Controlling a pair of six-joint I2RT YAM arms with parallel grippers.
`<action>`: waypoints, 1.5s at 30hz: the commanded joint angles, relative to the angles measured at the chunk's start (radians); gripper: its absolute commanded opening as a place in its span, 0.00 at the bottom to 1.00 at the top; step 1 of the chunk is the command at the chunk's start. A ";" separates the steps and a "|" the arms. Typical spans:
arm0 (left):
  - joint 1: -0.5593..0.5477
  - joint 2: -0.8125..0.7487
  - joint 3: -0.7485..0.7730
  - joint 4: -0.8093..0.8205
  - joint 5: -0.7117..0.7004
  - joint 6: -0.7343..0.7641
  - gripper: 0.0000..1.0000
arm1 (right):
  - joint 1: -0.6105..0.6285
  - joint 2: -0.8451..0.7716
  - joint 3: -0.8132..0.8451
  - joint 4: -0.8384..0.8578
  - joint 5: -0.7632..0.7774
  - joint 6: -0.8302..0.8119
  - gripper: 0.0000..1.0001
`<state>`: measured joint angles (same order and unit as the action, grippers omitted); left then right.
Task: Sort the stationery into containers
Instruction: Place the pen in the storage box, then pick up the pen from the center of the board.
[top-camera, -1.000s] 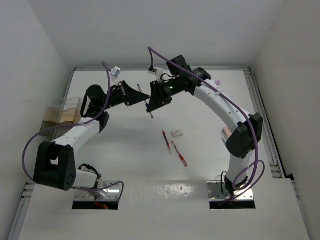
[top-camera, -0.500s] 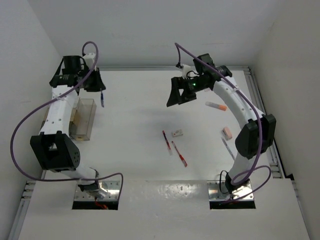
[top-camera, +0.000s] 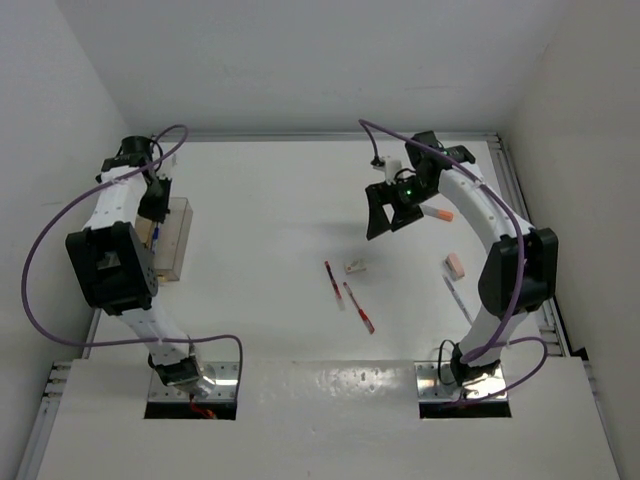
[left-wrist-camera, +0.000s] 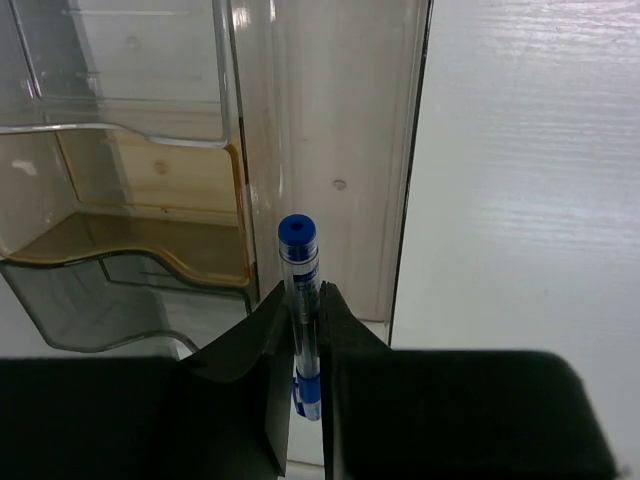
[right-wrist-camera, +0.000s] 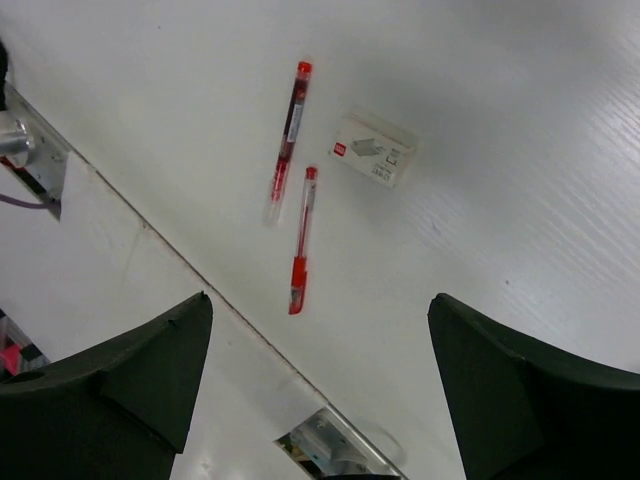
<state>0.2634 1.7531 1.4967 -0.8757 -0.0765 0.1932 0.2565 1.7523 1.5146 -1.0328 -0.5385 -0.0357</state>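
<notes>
My left gripper (left-wrist-camera: 300, 300) is shut on a blue pen (left-wrist-camera: 298, 262), held above the clear tan-tinted bins (left-wrist-camera: 335, 150), over the rightmost compartment. In the top view this gripper (top-camera: 152, 205) is at the far left over the bins (top-camera: 172, 240). My right gripper (top-camera: 390, 212) is open and empty, hovering above the table middle. Below it lie two red pens (right-wrist-camera: 287, 140) (right-wrist-camera: 302, 235) and a whitish box of staples. They also show in the top view: pens (top-camera: 331, 279) (top-camera: 359, 308), staples box.
An orange marker (top-camera: 437, 213), a pink eraser (top-camera: 454, 265) and a pale grey-purple pen (top-camera: 456, 298) lie at the right of the table. Walls close the left, back and right sides. A rail runs along the right edge.
The left arm has swung from the table middle to the bins at the far left, carrying the blue pen. The right gripper has moved right and nearer, over the red pens and staples box.
</notes>
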 joint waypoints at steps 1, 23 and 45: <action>0.011 0.023 0.043 0.046 -0.037 0.011 0.00 | 0.003 -0.024 0.016 -0.029 0.021 -0.052 0.87; 0.030 -0.170 0.097 0.101 0.382 -0.110 0.57 | 0.197 -0.227 -0.419 0.145 0.308 -0.037 0.67; -0.010 -0.474 -0.151 0.236 0.420 -0.216 0.76 | 0.520 -0.025 -0.444 0.272 0.534 0.295 0.66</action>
<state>0.2546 1.3197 1.3357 -0.6861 0.3470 -0.0090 0.7712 1.7119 1.0340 -0.7868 -0.0338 0.1955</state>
